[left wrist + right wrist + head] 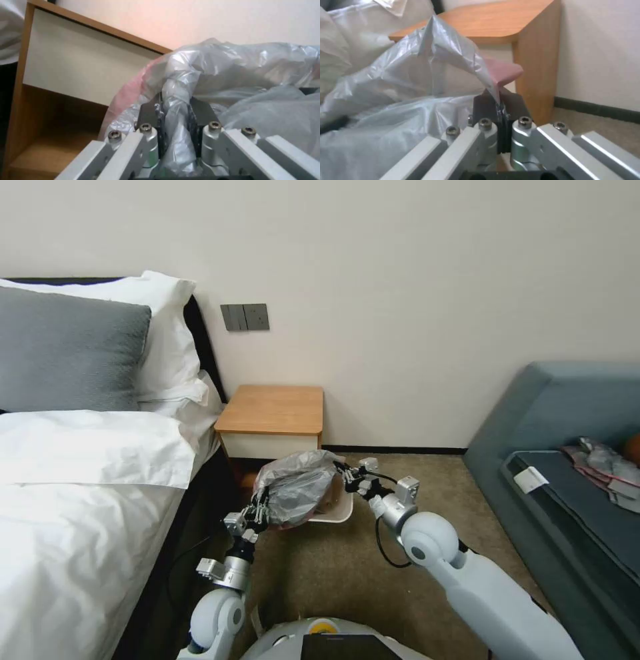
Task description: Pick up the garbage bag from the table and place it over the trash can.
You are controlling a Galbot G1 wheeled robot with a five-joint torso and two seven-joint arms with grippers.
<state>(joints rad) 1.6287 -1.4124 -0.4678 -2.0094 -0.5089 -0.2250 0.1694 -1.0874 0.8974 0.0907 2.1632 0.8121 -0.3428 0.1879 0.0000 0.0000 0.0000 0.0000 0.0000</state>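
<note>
Holding the garbage bag (300, 488) stretched between my two pincers, I have it just below the middle of the head view, hanging over the trash can (335, 513), whose cream rim peeks out beneath the bag's right side on the carpet in front of the tabletop (273, 410). My left pincer (260, 511) is clamped on a thick twisted fold of the film at the bag's lower left; in the left wrist view that bunched plastic fills the narrow gap between the dark pads (150, 113). My right pincer (347, 478) pinches a thin edge at the bag's upper right, pads nearly touching with only a sliver of film between them. To do this step well, I judge I should keep the mouth spread, both grips firm, and lower evenly so the opening clears each rounded corner of the bin. The right-hand hold looks slight, so a hard tug sideways could slip or tear it.
</note>
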